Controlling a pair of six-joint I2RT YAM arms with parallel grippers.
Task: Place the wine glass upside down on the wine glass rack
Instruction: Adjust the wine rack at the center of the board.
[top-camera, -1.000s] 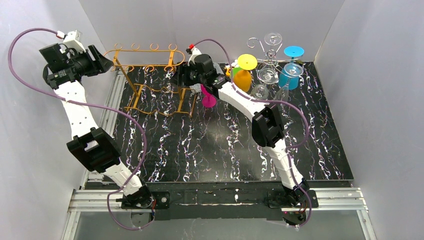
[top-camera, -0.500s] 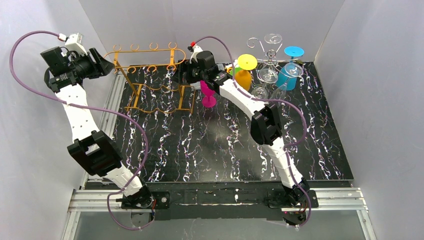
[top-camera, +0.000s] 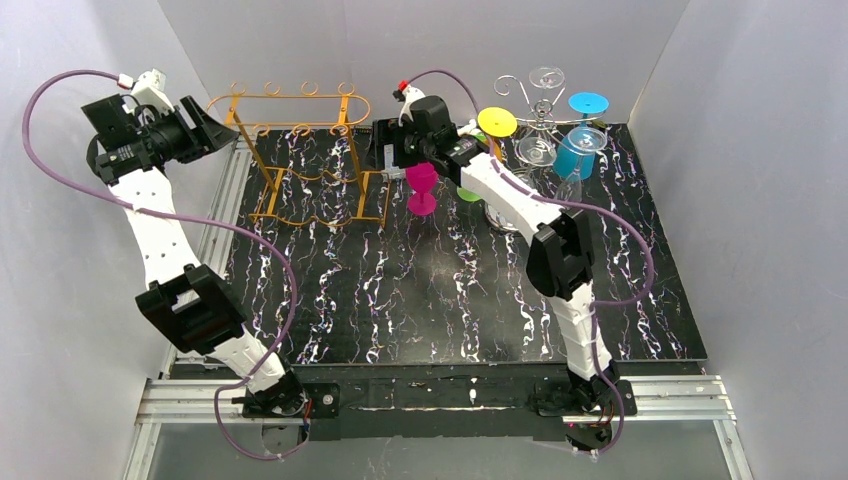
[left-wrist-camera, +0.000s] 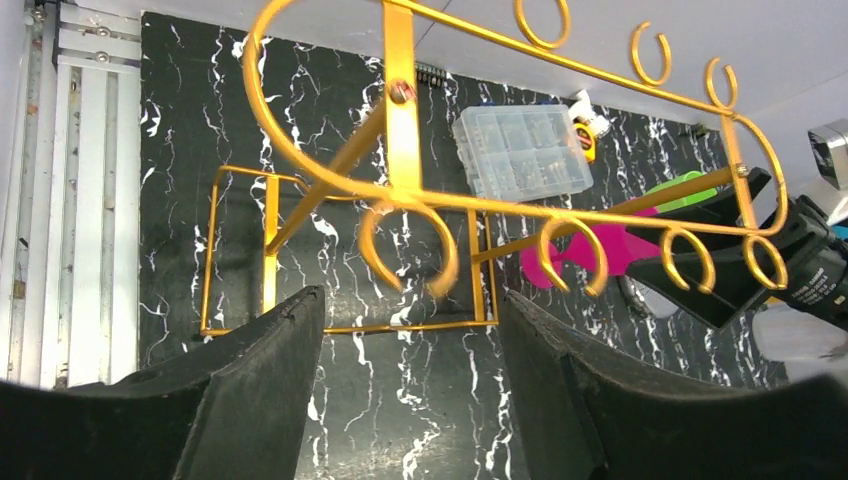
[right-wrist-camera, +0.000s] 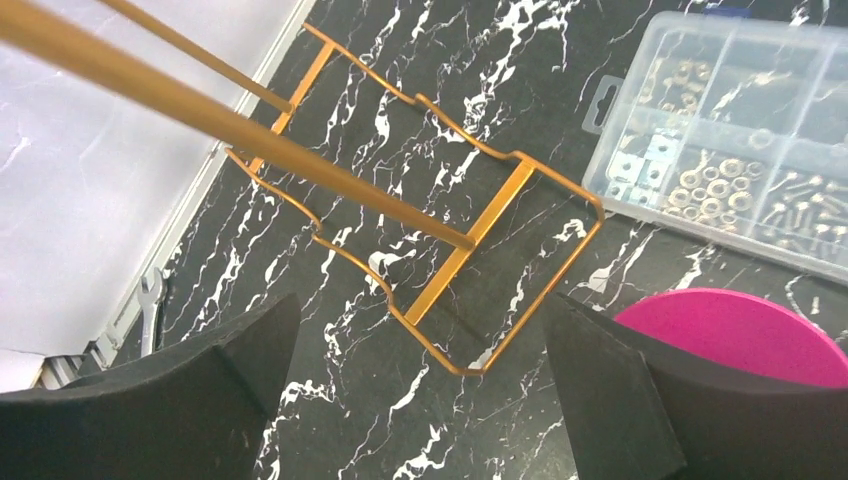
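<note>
I find the left arm (top-camera: 165, 230) extended forward along its own side, elbow bent, wrist turned inward. The left gripper (top-camera: 212, 122) points to the right, jaws standing apart. The right arm (top-camera: 505, 205) stretches forward and leans left, wrist raised. The right gripper (top-camera: 385, 152) faces left, jaws spread wide; its black fingers (right-wrist-camera: 230, 390) are well separated.

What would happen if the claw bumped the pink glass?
It would probably tip: the pink glass is tall, with a thin stem. It looks like coloured plastic, so it is likely light and not quick to break. Lying down, its round shape might let it roll across the table.
</note>
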